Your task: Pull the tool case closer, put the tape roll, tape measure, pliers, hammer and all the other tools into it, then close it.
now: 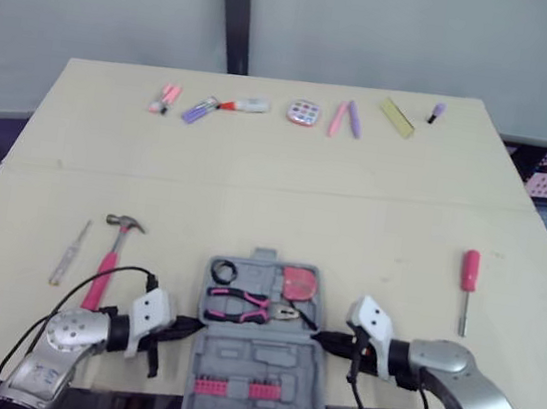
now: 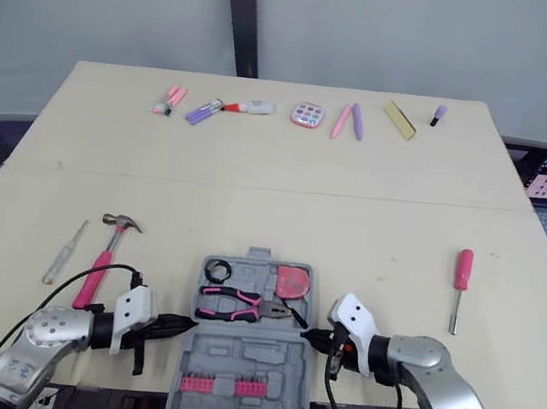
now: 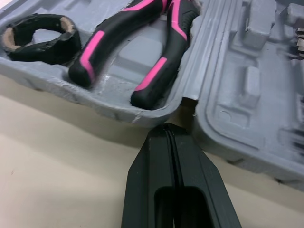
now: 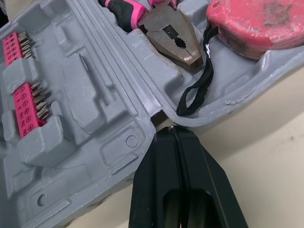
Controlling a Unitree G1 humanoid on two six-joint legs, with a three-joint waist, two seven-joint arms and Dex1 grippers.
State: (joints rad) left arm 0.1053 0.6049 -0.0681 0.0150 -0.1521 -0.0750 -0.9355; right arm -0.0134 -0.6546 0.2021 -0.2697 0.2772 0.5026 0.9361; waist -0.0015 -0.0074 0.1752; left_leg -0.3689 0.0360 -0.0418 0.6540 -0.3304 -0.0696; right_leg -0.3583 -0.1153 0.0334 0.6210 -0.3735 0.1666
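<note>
Although seemingly pulled close, with tape roll (image 1: 223, 269), pliers (image 1: 240, 306), tape measure (image 1: 297, 283) aboard the open tool case (image 1: 263, 360), lacks hammer (image 1: 111, 254), clear screwdriver (image 1: 69, 252), pink screwdriver (image 1: 468, 281), closing; flanked by left gripper (image 1: 187, 327), right gripper (image 1: 328, 341), clenched empty.

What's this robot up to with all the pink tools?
It is packing tools into an open grey case at the table's near edge. The tape roll, pliers and tape measure lie inside. The hammer and a thin screwdriver lie on the table left of the case, a pink screwdriver to its right. Both pairs of jaws are shut, their tips at the case's hinge, one on each side.
</note>
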